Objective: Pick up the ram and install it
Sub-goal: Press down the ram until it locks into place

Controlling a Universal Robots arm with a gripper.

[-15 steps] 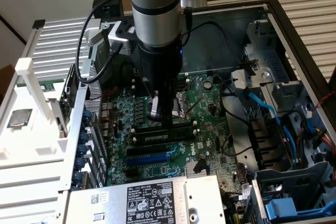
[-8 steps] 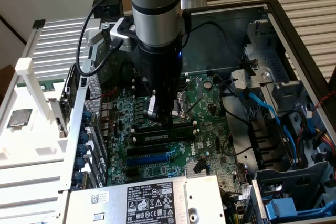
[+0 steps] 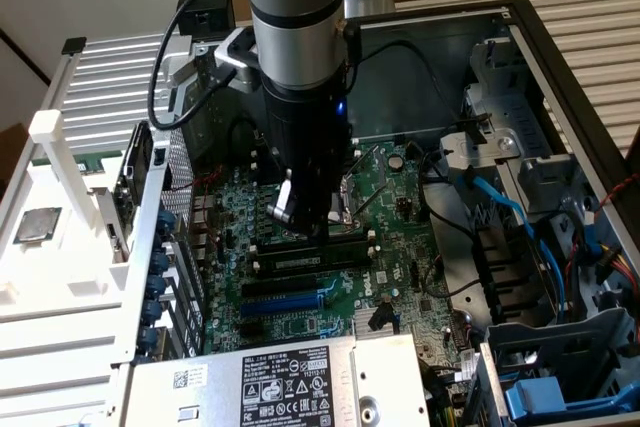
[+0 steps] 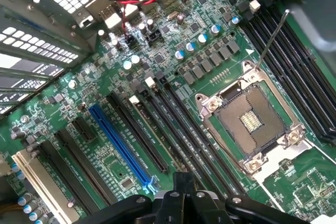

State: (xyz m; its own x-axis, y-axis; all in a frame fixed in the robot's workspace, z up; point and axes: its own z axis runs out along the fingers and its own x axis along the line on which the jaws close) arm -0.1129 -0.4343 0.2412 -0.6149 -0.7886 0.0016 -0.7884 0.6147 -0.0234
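**Claw pressed shut over the memory slots**

At the exterior view's left stands a white rack (image 3: 70,277), and on it lies a small square silver-grey chip (image 3: 38,224), well apart from the arm. Just beside the rack rises the perforated wall (image 3: 178,172) of the open computer case, with a row of blue clips (image 3: 155,287) along its lower edge.

In the middle, the robot arm (image 3: 295,17) reaches straight down into the case, over the green motherboard (image 3: 395,197). Its claw (image 3: 318,230) hangs low over the bank of long black slots (image 3: 300,292), its fingers pressed together and pinching nothing that can be made out. Directly under the tip, a long thin strip with pale label marks sits in one of the slots; this looks like the ram (image 3: 318,255), standing on edge in the slot, though whether it is fully seated cannot be told.

In the wrist view the claw (image 4: 182,182) is over those same slots (image 4: 194,135), beside the open processor socket (image 4: 251,120) with its thin metal lever (image 4: 273,38) raised. A blue slot (image 4: 121,145) lies across the memory slots from the socket.

Near the bottom of the exterior view is a silver box with a black label (image 3: 290,387). To the exterior view's right, blue cables (image 3: 500,207) run towards a grey drive cage (image 3: 560,347).
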